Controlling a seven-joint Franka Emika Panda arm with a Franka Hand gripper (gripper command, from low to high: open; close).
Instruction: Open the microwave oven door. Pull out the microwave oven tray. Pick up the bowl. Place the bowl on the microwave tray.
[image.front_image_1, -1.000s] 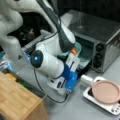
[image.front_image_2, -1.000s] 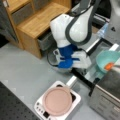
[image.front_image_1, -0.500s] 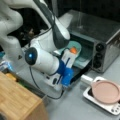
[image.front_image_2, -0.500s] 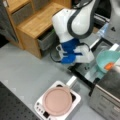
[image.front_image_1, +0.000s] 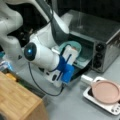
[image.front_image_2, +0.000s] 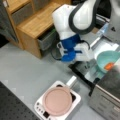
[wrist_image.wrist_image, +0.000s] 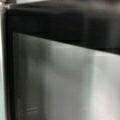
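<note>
Not holding the bowl (image.front_image_1: 72, 51), our gripper (image.front_image_1: 70, 53) hangs just in front of the microwave oven (image.front_image_1: 100, 37), open, above the lowered microwave oven door (image.front_image_2: 87, 70). We judge a slip likeliest: a rim pinch is one-sided, so any tilt could spill the orange food (image.front_image_2: 109, 66). Near right sits the pink pan (image.front_image_2: 57, 100).

Quick count: one microwave oven (image.front_image_1: 100, 37) with three black knobs (image.front_image_1: 99, 55), one teal bowl (image.front_image_2: 108, 61) with one orange food piece (image.front_image_2: 109, 66), one pink pan (image.front_image_2: 57, 100) on one white electric cooker, one wooden cabinet (image.front_image_2: 32, 22).
</note>
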